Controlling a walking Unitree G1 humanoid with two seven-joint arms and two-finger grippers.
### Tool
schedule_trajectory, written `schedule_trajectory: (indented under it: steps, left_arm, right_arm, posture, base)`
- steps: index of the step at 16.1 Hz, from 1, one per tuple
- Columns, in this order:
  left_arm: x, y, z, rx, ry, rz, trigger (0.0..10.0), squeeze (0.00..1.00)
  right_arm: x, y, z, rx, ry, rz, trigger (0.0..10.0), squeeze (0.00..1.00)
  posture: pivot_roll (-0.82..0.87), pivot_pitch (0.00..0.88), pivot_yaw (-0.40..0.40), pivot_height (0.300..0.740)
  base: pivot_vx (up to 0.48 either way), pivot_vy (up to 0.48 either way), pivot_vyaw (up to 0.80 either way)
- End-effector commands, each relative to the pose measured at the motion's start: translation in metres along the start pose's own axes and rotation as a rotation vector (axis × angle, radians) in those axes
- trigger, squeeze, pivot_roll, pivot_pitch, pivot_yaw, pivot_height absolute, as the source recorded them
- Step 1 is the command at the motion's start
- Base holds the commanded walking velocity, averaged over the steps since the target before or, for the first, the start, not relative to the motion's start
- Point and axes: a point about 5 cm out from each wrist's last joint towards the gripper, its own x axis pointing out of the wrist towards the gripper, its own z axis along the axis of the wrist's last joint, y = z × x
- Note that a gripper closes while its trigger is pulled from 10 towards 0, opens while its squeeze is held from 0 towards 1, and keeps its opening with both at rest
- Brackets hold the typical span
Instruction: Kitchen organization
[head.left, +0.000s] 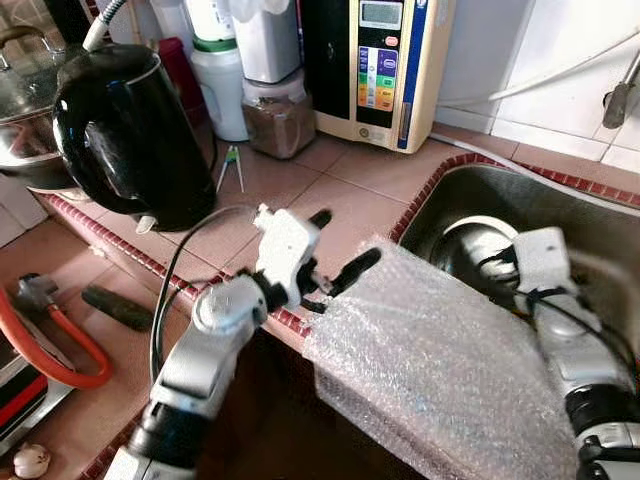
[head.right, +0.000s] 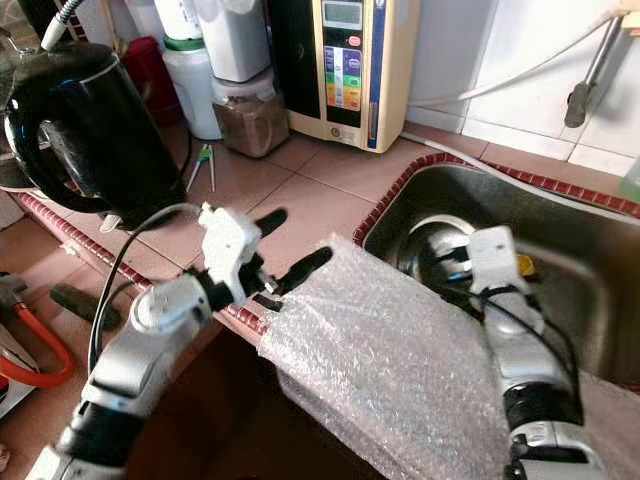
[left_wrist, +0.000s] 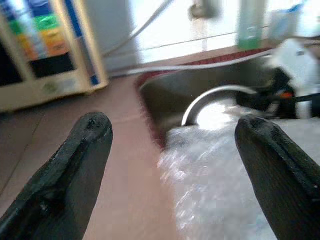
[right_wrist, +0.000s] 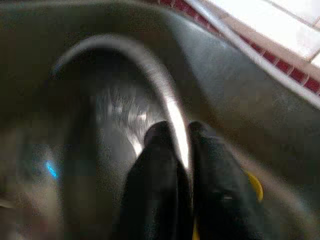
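Observation:
A shiny steel bowl (head.left: 478, 236) lies in the sink (head.left: 570, 205). My right gripper (right_wrist: 178, 131) reaches down into the sink and is shut on the bowl's rim (right_wrist: 127, 47), one finger on each side of it. A sheet of bubble wrap (head.left: 440, 350) drapes over the counter's front edge and the sink's near corner, hiding part of the bowl. Over the tiled counter edge, just left of the wrap, my left gripper (head.left: 345, 237) hovers open; nothing lies between its fingers (left_wrist: 75, 165).
A black electric kettle (head.left: 130, 130) stands at the left of the counter, with a steel pot (head.left: 25, 105) behind it. A water-filter unit (head.left: 375, 60), a jar of brown powder (head.left: 280, 122) and bottles line the back wall. An orange hose (head.left: 55, 355) lies lower left.

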Motion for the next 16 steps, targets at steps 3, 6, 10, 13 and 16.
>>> schedule_trajectory:
  steps: [3, 6, 10, 13, 16]
  left_arm:
    - [0.01, -0.007, -0.007, -0.02, 0.048, -0.086, 10.0, 1.0]
    - [0.014, -0.01, -0.013, -0.08, 0.1, -0.144, 10.0, 1.0]
    - [0.017, -0.013, -0.016, -0.062, 0.135, -0.193, 10.0, 1.0]
    - [0.021, -0.012, -0.015, -0.081, 0.128, -0.165, 10.0, 1.0]
    - [0.019, -0.006, -0.014, -0.093, 0.118, -0.12, 10.0, 1.0]
  right_arm:
    - [-0.006, 0.026, -0.017, -0.025, 0.043, 0.093, 10.0, 1.0]
    - [-0.01, 0.033, -0.022, -0.035, 0.043, 0.108, 10.0, 1.0]
    - [-0.013, 0.033, -0.024, -0.04, 0.032, 0.093, 10.0, 1.0]
    - [-0.011, 0.027, -0.017, -0.076, -0.013, 0.017, 10.0, 1.0]
    - [-0.009, 0.023, -0.006, -0.04, -0.071, -0.012, 10.0, 1.0]
  posture:
    - [-0.06, 0.018, 0.113, 0.74]
    - [-0.07, 0.017, 0.126, 0.74]
    - [-0.07, 0.016, 0.129, 0.74]
    - [-0.07, 0.016, 0.122, 0.74]
    - [-0.07, 0.018, 0.114, 0.74]
  base:
    - [0.0, 0.0, 0.0]
    - [0.0, 0.0, 0.0]
    - [0.0, 0.0, 0.0]
    - [0.0, 0.0, 0.0]
    - [0.0, 0.0, 0.0]
